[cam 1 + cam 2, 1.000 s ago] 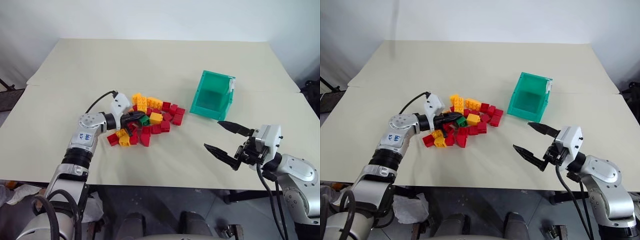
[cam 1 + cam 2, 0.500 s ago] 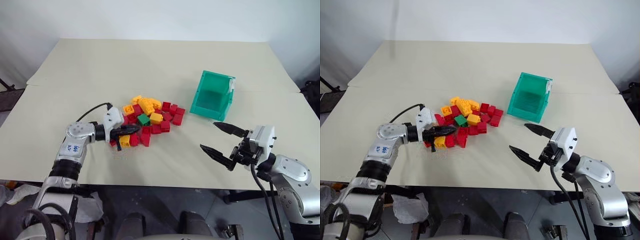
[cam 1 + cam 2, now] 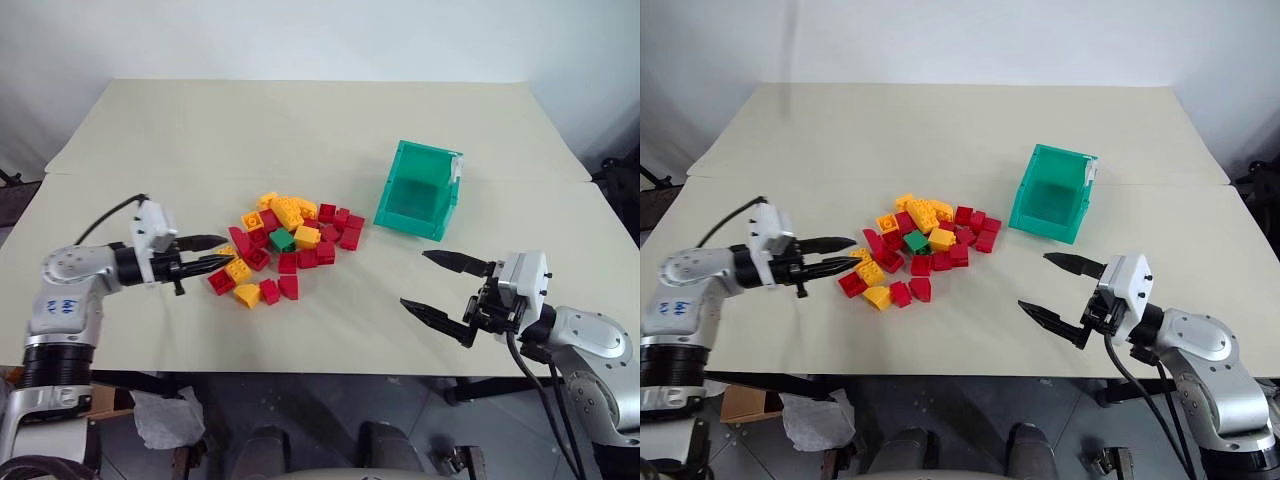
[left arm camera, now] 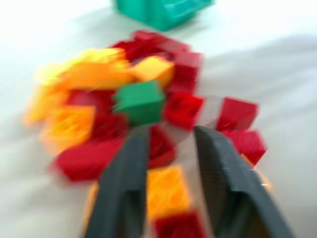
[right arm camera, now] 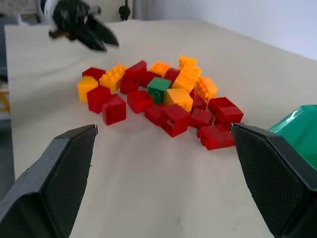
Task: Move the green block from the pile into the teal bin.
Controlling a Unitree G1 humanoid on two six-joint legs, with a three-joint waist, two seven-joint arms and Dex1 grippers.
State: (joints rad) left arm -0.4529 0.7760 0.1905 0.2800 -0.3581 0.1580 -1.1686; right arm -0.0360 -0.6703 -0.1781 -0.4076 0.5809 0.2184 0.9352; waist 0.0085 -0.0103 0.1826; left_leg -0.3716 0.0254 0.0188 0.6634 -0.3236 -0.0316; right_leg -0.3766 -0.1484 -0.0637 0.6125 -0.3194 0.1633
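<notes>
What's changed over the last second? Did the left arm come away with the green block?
No. The left gripper pulled out of the pile toward the robot's left, its jaws parted and empty; several bricks shifted. The green block stays in the pile. The right gripper stays wide open; the teal bin has not moved.

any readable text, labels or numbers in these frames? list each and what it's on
None can be read for certain.
Blue marking on the left arm's grey forearm housing: too small to read.
White tag on the teal bin: no legible print.
Bricks of the pile and the green block: studs only, no lettering visible.
</notes>
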